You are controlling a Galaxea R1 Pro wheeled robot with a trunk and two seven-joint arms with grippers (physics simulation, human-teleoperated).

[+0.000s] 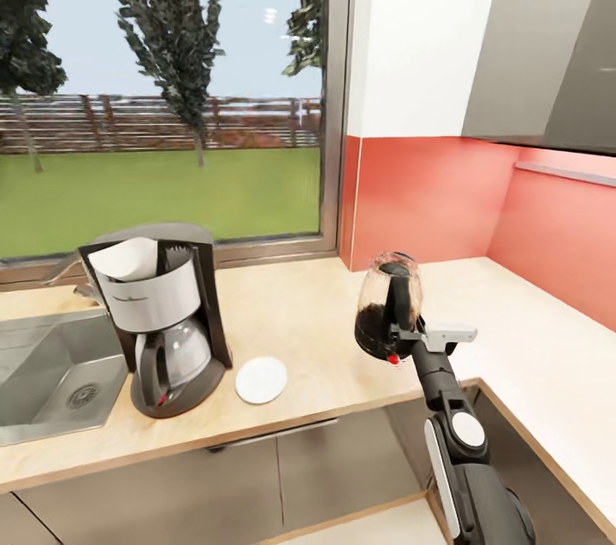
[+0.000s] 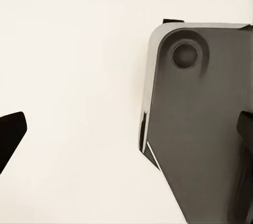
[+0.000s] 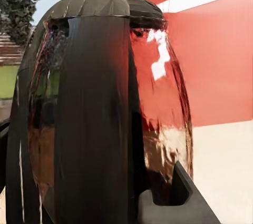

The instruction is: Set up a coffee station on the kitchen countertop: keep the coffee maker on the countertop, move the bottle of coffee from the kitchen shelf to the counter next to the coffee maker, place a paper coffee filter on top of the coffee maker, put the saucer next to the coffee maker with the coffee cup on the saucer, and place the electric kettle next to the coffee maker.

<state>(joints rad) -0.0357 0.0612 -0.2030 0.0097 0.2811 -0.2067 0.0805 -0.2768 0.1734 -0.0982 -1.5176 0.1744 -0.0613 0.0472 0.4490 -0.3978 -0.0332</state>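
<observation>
The coffee maker (image 1: 171, 322) stands on the kitchen countertop (image 1: 308, 314) beside the sink, with the white paper coffee filter (image 1: 128, 258) sitting in its top. The white saucer (image 1: 261, 380) lies bare on the counter just right of it. My right gripper (image 1: 396, 333) is shut on the black handle of the electric kettle (image 1: 387, 299), which hangs roughly upright above the counter's front edge, right of the saucer. In the right wrist view the kettle (image 3: 158, 103) looms close, with one finger (image 3: 179, 200) against its handle. My left gripper (image 2: 126, 139) is open over a plain pale surface.
The steel sink (image 1: 43, 374) is set into the counter at the left. A large window backs the counter. Red wall panels and a grey upper cabinet (image 1: 547, 40) frame the corner at right, where the counter turns.
</observation>
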